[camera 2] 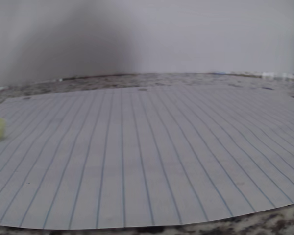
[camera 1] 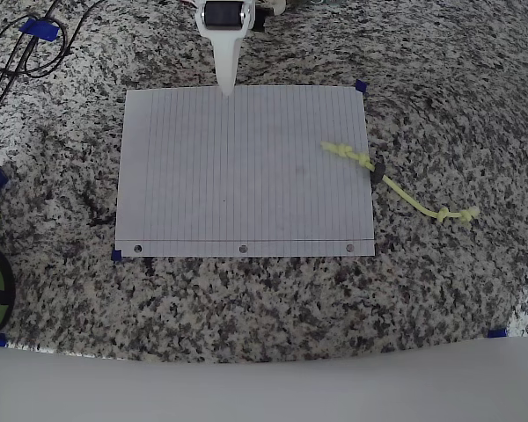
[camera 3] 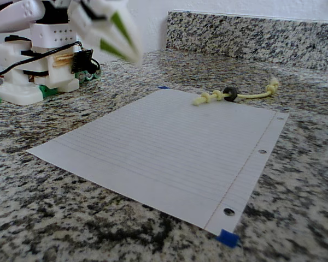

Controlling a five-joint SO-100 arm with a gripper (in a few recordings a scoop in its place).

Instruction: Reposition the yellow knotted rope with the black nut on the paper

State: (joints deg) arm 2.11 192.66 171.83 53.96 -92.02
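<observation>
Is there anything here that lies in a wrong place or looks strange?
Yes. The yellow knotted rope lies only partly on the paper: one knotted end rests on the sheet's right edge in the overhead view, the other end on the granite counter. The black nut sits at that edge.
</observation>
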